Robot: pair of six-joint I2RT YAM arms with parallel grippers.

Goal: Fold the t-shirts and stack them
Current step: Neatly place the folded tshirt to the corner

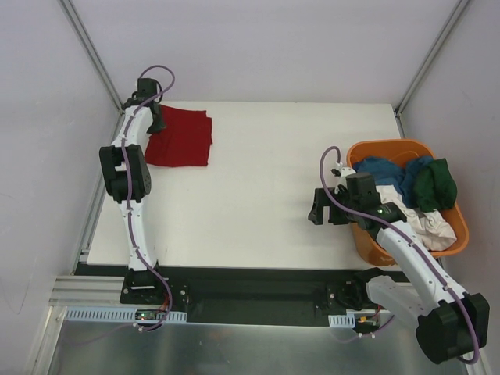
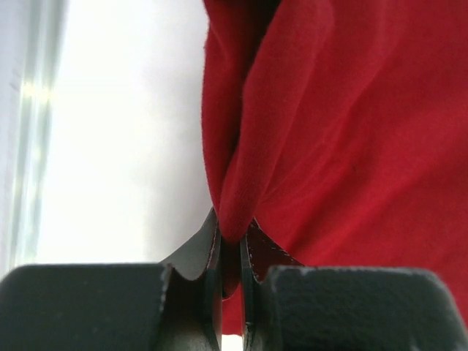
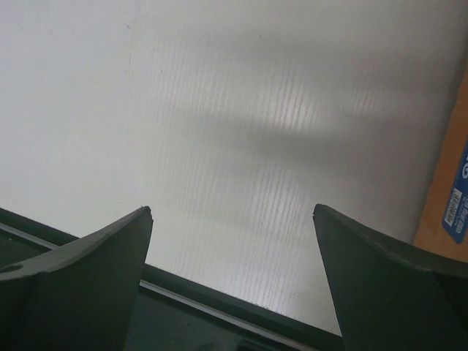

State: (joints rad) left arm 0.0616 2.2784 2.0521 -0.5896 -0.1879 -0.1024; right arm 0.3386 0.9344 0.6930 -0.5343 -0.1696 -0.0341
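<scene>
The dark red t-shirt (image 1: 181, 137) lies folded into a rough rectangle at the far left corner of the white table (image 1: 266, 187), well apart from the other shirts. The left gripper (image 1: 156, 119) sits at the shirt's left edge, and the left wrist view shows how it meets the cloth: a doubled fold of the red fabric (image 2: 351, 146) comes down to a narrow tip that runs in between the two dark fingers, which are pressed together on it with only the thickness of the cloth between them (image 2: 232, 241). The rest of the shirt spreads up and to the right of the jaws in that view, with bare table to the left. The right gripper (image 1: 319, 209) hangs over bare table just left of the orange plastic basket (image 1: 391, 143), touching no cloth. In its wrist view, the fingers stand spread wide with only the white tabletop between them (image 3: 232, 212), and a strip of the basket's orange wall (image 3: 439, 183) shows at the right edge. Inside the basket lie the remaining t-shirts in a loose heap: a blue one (image 1: 384, 170) toward the far side, a dark green one (image 1: 436, 185) beside it on the right, and a white one (image 1: 426, 223) nearer the arms.
</scene>
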